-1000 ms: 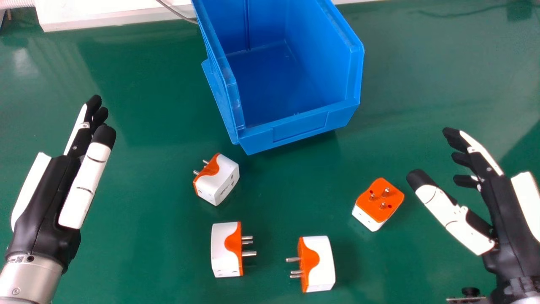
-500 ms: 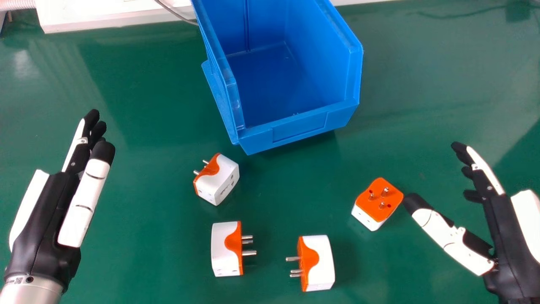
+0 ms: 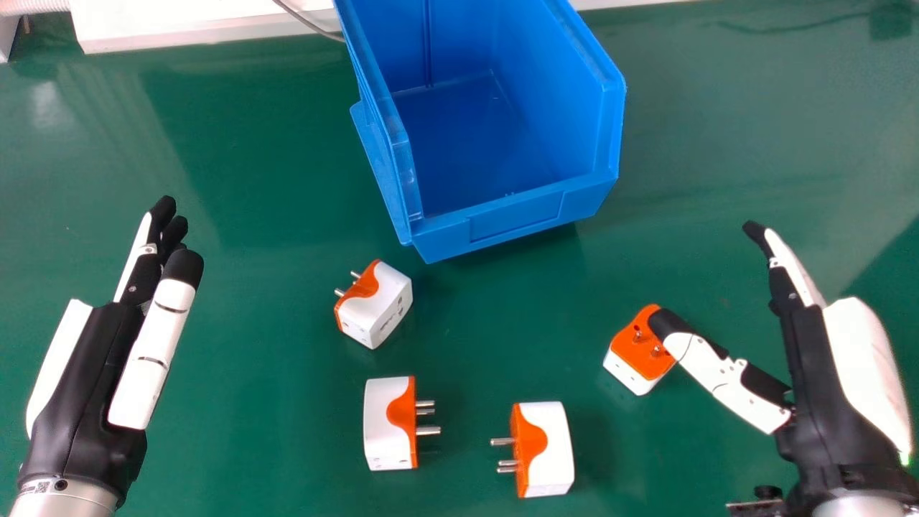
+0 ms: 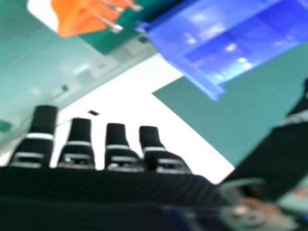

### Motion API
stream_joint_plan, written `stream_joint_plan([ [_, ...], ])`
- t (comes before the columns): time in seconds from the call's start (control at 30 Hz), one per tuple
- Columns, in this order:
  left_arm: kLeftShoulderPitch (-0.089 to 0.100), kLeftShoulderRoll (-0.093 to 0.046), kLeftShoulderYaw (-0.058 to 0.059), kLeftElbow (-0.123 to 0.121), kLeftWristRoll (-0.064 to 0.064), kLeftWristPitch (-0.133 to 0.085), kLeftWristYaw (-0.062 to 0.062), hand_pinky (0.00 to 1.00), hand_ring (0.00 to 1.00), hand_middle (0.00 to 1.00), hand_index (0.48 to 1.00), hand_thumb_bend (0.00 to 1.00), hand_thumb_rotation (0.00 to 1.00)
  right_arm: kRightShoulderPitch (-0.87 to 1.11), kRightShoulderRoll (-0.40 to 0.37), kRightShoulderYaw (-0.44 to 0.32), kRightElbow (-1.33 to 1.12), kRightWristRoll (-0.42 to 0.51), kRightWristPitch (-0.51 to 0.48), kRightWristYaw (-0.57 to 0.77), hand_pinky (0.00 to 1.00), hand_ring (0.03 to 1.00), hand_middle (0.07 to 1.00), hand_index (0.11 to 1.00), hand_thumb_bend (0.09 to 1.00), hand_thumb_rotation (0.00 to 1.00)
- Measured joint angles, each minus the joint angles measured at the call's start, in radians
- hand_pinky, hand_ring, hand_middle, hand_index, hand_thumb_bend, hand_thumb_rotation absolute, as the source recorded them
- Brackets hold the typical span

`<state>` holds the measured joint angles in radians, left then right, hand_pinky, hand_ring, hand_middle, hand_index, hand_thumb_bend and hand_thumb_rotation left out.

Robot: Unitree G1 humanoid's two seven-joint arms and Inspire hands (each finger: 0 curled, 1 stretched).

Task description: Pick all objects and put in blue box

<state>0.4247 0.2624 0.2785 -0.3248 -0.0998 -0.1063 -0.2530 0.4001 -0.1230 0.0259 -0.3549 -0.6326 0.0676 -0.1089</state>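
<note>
Clearance matters most: the right hand (image 3: 818, 380), spread open, should carry its thumb (image 3: 700, 360) past the pins-up adapter (image 3: 630, 350) before lowering and closing round its white sides.

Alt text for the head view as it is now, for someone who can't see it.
The open right robot hand has its thumb at an orange-and-white plug adapter on a green table. Three more adapters lie farther left, nearer than a blue box; the open left robot hand is at far left.
</note>
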Motion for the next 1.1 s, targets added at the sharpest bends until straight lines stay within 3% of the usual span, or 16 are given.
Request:
stream_joint_plan([
  [0.23, -0.021, 0.0, 0.0, 0.004, 0.0, 0.0, -0.003, 1.0, 1.0, 1.0, 1.0, 0.55, 1.0, -0.058, 0.0, 0.052, 0.046, -0.044, 0.063, 0.0, 0.8, 0.925, 0.942, 0.908, 0.51, 0.63],
  [0.53, -0.045, 0.001, 0.001, 0.032, 0.003, 0.0, -0.001, 1.0, 1.0, 1.0, 1.0, 0.54, 1.0, -0.126, -0.023, 0.095, 0.131, -0.075, 0.151, 0.009, 0.84, 0.935, 0.962, 0.931, 0.522, 0.6],
  [0.77, -0.06, 0.002, 0.001, 0.036, 0.015, 0.003, 0.005, 1.0, 1.0, 1.0, 1.0, 0.55, 1.0, -0.182, -0.041, 0.147, 0.183, -0.153, 0.249, 0.015, 0.85, 0.946, 0.98, 0.94, 0.572, 0.65],
  [1.1, -0.083, 0.004, 0.002, 0.06, 0.02, 0.007, 0.006, 1.0, 1.0, 1.0, 1.0, 0.55, 1.0, -0.267, -0.048, 0.198, 0.284, -0.231, 0.346, 0.012, 0.85, 0.944, 0.979, 0.943, 0.633, 0.64],
])
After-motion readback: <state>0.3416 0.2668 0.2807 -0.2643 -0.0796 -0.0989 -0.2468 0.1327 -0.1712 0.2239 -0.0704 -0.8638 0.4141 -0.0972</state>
